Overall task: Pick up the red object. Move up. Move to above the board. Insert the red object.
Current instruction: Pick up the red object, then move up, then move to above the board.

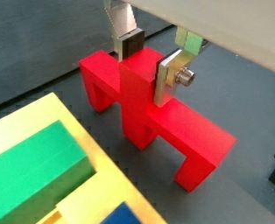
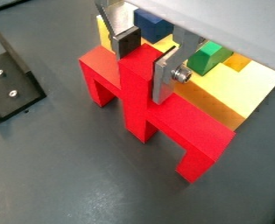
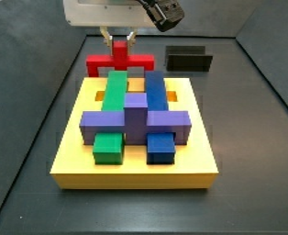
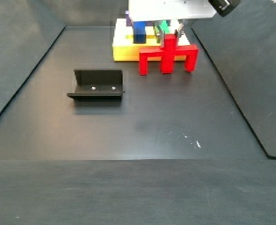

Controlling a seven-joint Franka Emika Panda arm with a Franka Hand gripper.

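Observation:
The red object (image 1: 164, 122) is a cross-shaped piece with legs. It stands on the dark floor right beside the yellow board (image 3: 73, 151), as both side views show (image 4: 168, 58). My gripper (image 1: 148, 77) is straight above it with one silver finger on each side of its upright middle post. Both pads press against the post, also in the wrist view (image 2: 144, 74). The board carries green, blue and purple blocks (image 3: 132, 115).
The fixture (image 4: 96, 85) stands on the floor apart from the board, and shows in a side view (image 3: 187, 59) and in a wrist view (image 2: 9, 83). Dark walls enclose the floor.

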